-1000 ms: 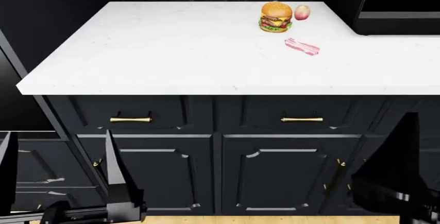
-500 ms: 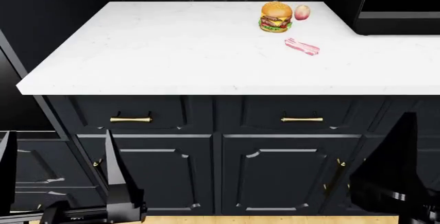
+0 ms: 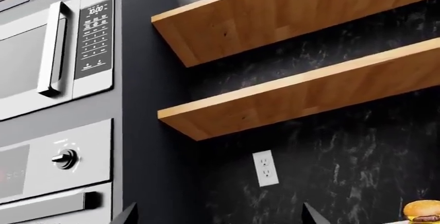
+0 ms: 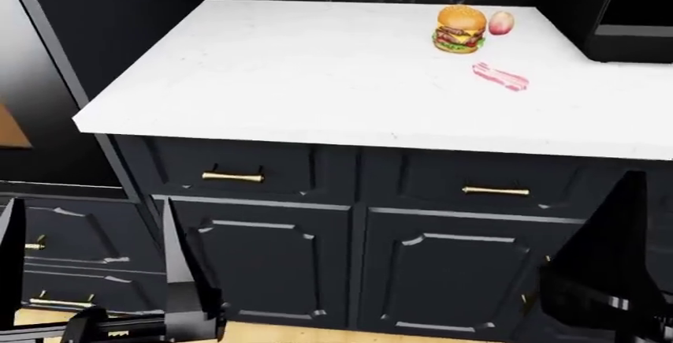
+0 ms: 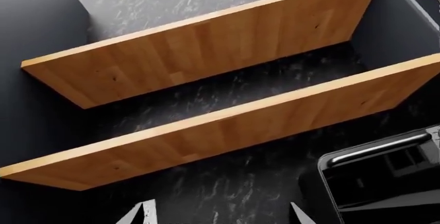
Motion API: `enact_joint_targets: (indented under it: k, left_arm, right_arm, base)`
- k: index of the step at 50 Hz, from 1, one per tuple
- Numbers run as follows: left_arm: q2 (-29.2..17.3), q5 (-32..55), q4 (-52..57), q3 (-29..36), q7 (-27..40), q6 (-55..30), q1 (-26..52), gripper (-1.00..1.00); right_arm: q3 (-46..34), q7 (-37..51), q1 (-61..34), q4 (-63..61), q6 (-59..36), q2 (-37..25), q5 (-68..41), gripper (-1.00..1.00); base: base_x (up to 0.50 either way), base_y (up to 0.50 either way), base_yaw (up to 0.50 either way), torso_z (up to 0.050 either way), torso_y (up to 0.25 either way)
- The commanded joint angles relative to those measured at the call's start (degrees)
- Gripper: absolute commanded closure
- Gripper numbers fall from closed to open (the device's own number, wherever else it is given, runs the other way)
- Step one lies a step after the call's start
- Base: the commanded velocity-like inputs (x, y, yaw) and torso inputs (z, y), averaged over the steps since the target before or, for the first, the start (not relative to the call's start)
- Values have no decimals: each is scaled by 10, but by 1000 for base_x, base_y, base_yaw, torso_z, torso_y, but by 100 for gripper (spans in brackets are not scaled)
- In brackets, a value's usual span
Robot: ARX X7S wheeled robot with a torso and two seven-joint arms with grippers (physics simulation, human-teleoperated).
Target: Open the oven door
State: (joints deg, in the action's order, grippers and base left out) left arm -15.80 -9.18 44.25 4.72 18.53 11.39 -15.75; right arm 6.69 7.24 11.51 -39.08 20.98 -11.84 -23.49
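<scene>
View swung left; oven door (image 3: 41,211) beyond left jaws.

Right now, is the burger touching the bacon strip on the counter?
Apart. The head view shows bare white counter between the burger and the bacon strip.

Even, shadowless, sharp simulator light

WALL OVEN, DOOR SHUT — The oven door (image 4: 31,67) stands upright at the head view's far left, a glossy dark panel set in the tall dark column just past the bench's left end. The left wrist view catches only its top edge, where the horizontal bar handle (image 3: 48,207) runs level and close to the front.
</scene>
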Motion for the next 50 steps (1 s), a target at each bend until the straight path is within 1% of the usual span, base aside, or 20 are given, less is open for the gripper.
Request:
enact_joint_targets:
  k: [1, 50]
  left_arm:
    - [-3, -4, 3, 2, 2, -3, 1, -100]
    - [-14, -5, 11, 6, 15, -5, 3, -100]
  right_arm:
    - [-3, 1, 4, -2, 6, -4, -3, -100]
    - [-14, 9, 7, -1, 18, -21, -12, -100]
  base:
    - [0, 0, 500, 0, 0]
    - [0, 0, 500, 0, 0]
